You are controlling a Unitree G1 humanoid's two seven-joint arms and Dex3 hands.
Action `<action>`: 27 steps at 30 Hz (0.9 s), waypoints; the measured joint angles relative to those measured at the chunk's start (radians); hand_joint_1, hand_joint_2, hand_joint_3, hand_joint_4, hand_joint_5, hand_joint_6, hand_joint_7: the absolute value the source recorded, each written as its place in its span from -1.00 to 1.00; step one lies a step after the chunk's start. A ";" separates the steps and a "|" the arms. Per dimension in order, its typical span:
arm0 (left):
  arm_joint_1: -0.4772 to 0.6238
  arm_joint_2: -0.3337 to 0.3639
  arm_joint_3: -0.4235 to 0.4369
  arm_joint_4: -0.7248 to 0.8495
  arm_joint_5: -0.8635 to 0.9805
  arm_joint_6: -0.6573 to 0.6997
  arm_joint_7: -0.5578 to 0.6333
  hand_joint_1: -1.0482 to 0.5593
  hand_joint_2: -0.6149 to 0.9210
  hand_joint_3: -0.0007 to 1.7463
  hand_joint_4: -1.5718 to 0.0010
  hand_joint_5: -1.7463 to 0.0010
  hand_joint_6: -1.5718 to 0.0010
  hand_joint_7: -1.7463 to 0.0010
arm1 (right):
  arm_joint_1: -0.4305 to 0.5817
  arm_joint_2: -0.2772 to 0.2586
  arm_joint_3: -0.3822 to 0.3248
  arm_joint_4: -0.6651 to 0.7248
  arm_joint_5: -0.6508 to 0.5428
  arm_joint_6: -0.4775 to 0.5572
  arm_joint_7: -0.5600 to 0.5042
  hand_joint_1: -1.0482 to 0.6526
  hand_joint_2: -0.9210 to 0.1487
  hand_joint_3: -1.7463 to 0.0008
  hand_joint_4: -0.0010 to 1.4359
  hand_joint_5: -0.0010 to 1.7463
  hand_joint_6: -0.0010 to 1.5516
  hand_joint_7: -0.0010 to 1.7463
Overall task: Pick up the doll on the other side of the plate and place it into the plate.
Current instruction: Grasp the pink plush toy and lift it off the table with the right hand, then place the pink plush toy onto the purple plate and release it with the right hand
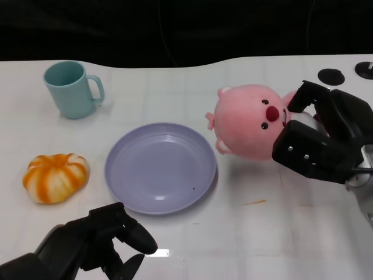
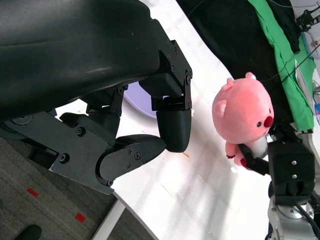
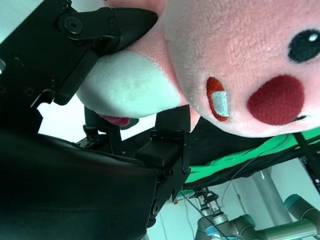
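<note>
A pink plush doll (image 1: 247, 119) with a red nose hangs just right of the lavender plate (image 1: 160, 167), gripped by my right hand (image 1: 320, 134), whose fingers wrap its white belly. The left wrist view shows the doll (image 2: 244, 111) lifted off the table with the right hand (image 2: 290, 170) under it. Up close in the right wrist view, the doll (image 3: 240, 60) fills the frame, with black fingers (image 3: 110, 25) pressed against its belly. My left hand (image 1: 99, 242) hovers over the table's near edge below the plate, fingers curled, holding nothing.
A teal mug (image 1: 71, 88) stands at the back left. An orange and white pumpkin toy (image 1: 56, 177) lies left of the plate. Two black round marks (image 1: 331, 75) sit at the far right of the white table.
</note>
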 measured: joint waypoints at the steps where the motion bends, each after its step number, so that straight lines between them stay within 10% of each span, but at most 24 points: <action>1: 0.000 0.000 -0.001 0.003 0.001 -0.004 0.000 -0.07 0.78 -0.14 0.23 -0.87 0.22 -0.51 | -0.001 0.004 0.000 -0.010 0.001 0.000 0.005 0.02 -0.11 -0.40 0.33 1.00 -0.03 1.00; 27: -0.011 -0.025 -0.080 0.040 0.038 -0.033 0.009 0.00 0.80 -0.18 0.28 -0.87 0.20 -0.47 | -0.216 0.235 0.137 0.062 -0.044 -0.067 0.114 -0.01 0.17 -0.61 0.40 1.00 0.02 1.00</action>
